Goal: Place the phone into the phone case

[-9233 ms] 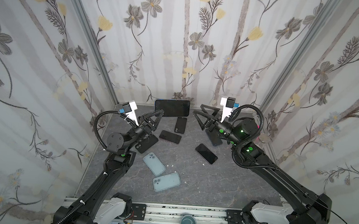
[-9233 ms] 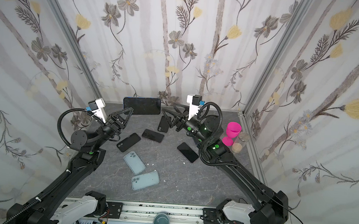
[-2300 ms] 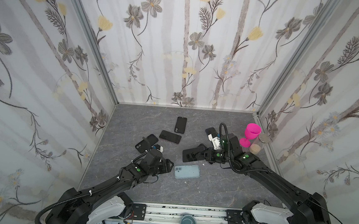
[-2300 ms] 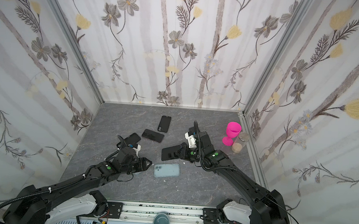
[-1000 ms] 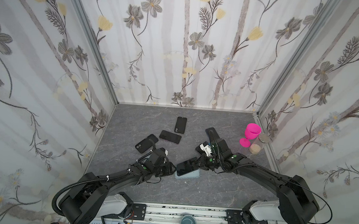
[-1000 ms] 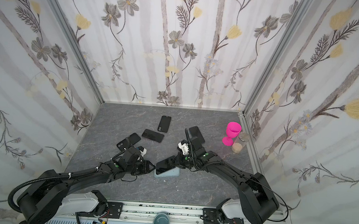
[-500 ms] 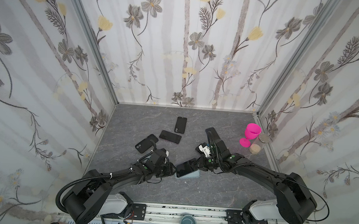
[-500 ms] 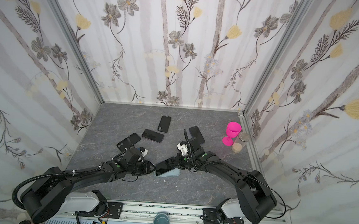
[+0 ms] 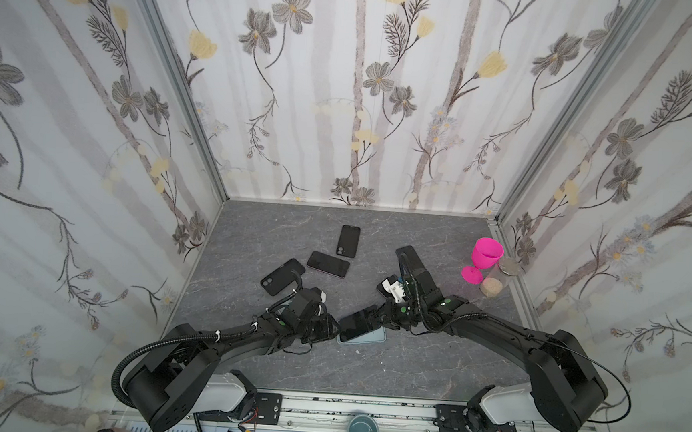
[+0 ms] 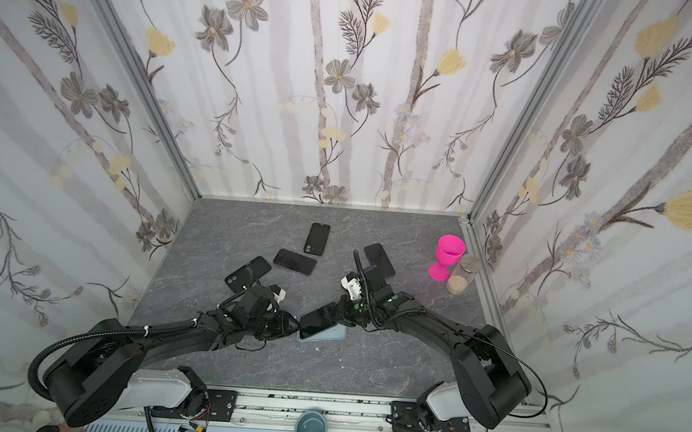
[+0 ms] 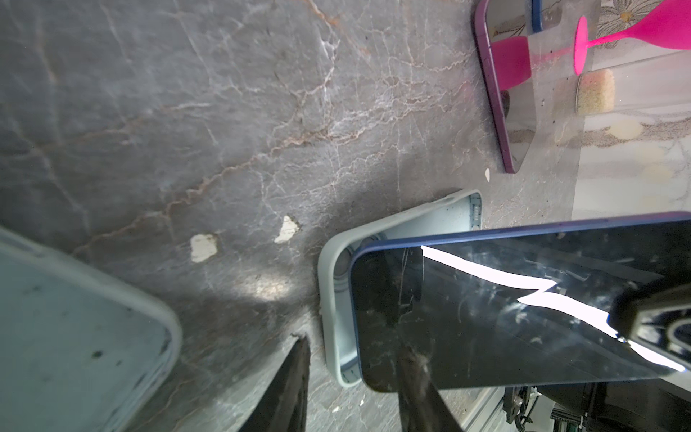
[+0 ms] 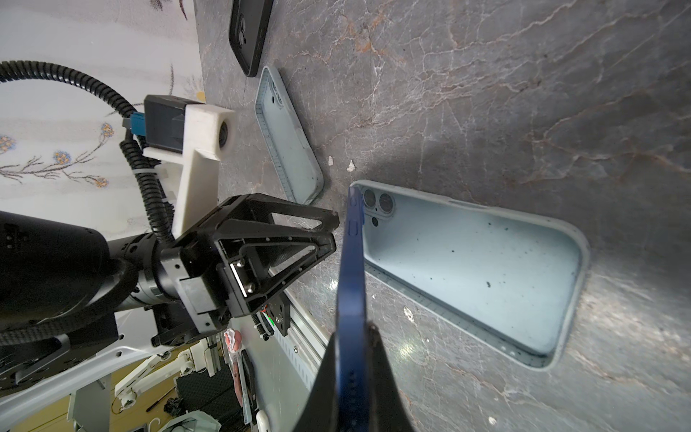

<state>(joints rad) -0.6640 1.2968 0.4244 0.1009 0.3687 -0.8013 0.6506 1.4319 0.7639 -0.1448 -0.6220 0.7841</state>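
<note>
Right gripper [image 12: 351,336]: jaws clamped on the two faces of the blue phone [image 12: 351,258], near one short end. You hold it tilted, with the free end dipped into the camera-cutout end of the pale blue phone case [image 12: 475,262] and the gripped end raised. My reading is that this tucks one end under the lip first, so the rest can hinge down. It is not seated yet.

Left gripper [image 11: 355,344]: jaws part-way apart and holding nothing. Its tips straddle that same short end of the case, probably to keep it from sliding on the grey marbled table [image 9: 408,367]; you cannot tell whether they touch it.

A second pale case [image 12: 289,142] lies near, empty. A pink goblet [image 9: 484,258] stands well apart.

Writing: none legible. The phone screen is dark with only glare, and no logo shows on the case.
</note>
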